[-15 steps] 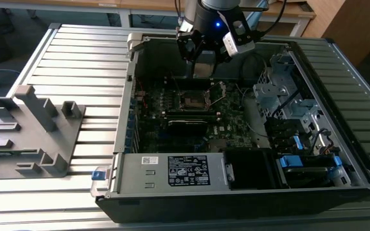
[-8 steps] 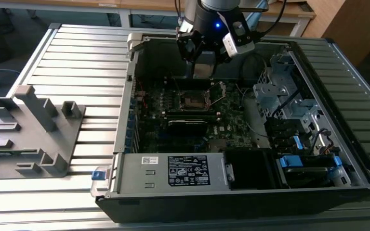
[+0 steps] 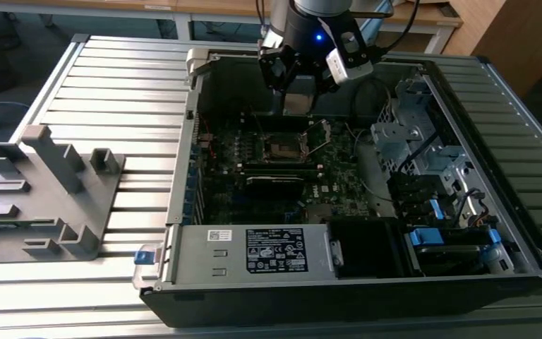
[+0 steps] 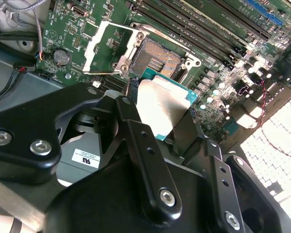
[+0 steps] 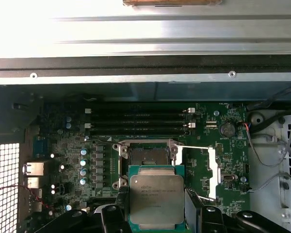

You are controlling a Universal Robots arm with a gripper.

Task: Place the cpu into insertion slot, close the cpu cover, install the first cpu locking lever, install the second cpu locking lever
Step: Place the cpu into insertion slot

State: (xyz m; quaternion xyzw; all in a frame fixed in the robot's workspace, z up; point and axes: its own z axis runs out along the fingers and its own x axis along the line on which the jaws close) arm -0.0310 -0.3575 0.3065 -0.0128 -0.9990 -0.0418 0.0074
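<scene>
The gripper [image 4: 155, 115] is clenched on the cpu [image 5: 156, 196], holding it just above the slot [image 5: 148, 156], which lies bare with the cover [image 5: 212, 170] swung open beside it, so by my reckoning none of the four steps is done.

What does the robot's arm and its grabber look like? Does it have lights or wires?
The arm is a round black tube with a small blue light and black cables trailing off. A white-and-grey box sits on its side. The gripper is black, with chunky jointed bars, silver screws and a white sticker.
</scene>
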